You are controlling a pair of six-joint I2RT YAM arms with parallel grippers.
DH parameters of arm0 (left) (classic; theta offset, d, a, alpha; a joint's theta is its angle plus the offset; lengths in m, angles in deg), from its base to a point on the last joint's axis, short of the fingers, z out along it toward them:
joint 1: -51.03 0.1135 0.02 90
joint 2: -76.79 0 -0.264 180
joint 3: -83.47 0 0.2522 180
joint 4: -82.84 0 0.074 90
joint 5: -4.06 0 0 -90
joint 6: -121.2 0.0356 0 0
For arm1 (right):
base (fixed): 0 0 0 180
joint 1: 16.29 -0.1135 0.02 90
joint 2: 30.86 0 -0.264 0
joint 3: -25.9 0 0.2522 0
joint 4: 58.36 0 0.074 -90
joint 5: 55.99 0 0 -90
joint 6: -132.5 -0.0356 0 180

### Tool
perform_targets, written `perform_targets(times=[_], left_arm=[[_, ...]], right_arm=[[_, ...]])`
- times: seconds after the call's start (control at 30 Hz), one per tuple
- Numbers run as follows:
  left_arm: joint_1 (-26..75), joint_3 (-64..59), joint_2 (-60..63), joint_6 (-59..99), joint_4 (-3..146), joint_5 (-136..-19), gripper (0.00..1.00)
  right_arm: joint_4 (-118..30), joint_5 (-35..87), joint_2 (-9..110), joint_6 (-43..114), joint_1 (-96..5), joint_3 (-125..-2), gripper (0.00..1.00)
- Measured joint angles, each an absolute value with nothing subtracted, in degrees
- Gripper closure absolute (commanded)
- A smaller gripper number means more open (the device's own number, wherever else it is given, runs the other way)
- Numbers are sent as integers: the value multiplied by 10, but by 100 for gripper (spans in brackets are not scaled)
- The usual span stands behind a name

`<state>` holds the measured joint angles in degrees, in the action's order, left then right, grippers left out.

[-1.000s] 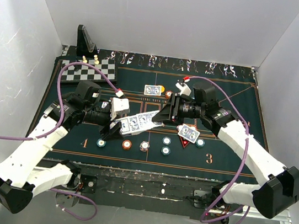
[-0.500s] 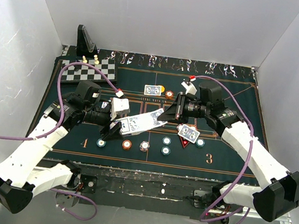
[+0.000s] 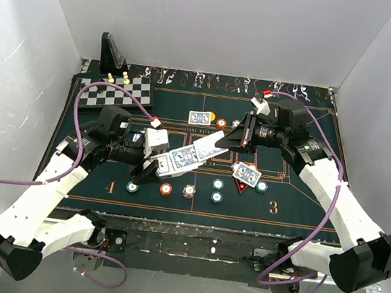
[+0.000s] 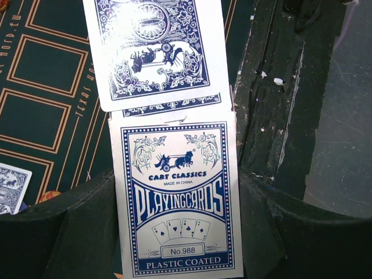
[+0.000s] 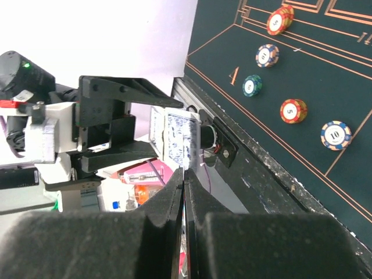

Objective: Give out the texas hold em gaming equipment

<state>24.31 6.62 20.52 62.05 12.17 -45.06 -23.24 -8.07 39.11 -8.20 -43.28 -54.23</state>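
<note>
Left jaws are clamped on the sides of a glossy card box (image 4: pixel 177 200), a flat rectangle with blue-and-white print, held up over the near middle of the dark green printed surface (image 3: pixel 296 204). A blue-backed card (image 3: pixel 208 149) with rounded corners sticks out of its open end, and the right jaws are pinched together on another card overlapping that card's far end. From the right wrist you only get it edge-on, a thin sliver between the black pads, so it's hard to make out there. In the left wrist view the first card's edge peeks out under it, and the top of both is cut off by the frame. Flat on the surface: one lone card (image 3: pixel 201 118) toward the back, and a right-side card (image 3: pixel 246 173) half covering a red triangle (image 3: pixel 239 185). Round striped chips sit loosely near the front edge: an orange chip (image 5: pixel 292 110), a teal chip (image 5: pixel 251 85), a whitish chip (image 5: pixel 336 135). Chequered chessboard (image 3: pixel 119 93) is back left, its pawns too small to tell much
</note>
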Motion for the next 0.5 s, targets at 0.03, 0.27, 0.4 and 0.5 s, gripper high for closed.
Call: perform_targets(times=[0.03, 0.27, 0.4, 0.5], left_arm=[[243, 67, 206, 621, 122, -451, 95], [243, 72, 209, 621, 122, -451, 95], [243, 72, 211, 621, 122, -450, 95], [243, 72, 211, 621, 122, -450, 95]], right_arm=[[-235, -86, 391, -85, -433, -545, 92], [-274, -128, 392, -119, -409, -575, 99], [-296, -140, 414, -132, -386, -615, 99], [-314, -141, 452, -130, -376, -648, 99]])
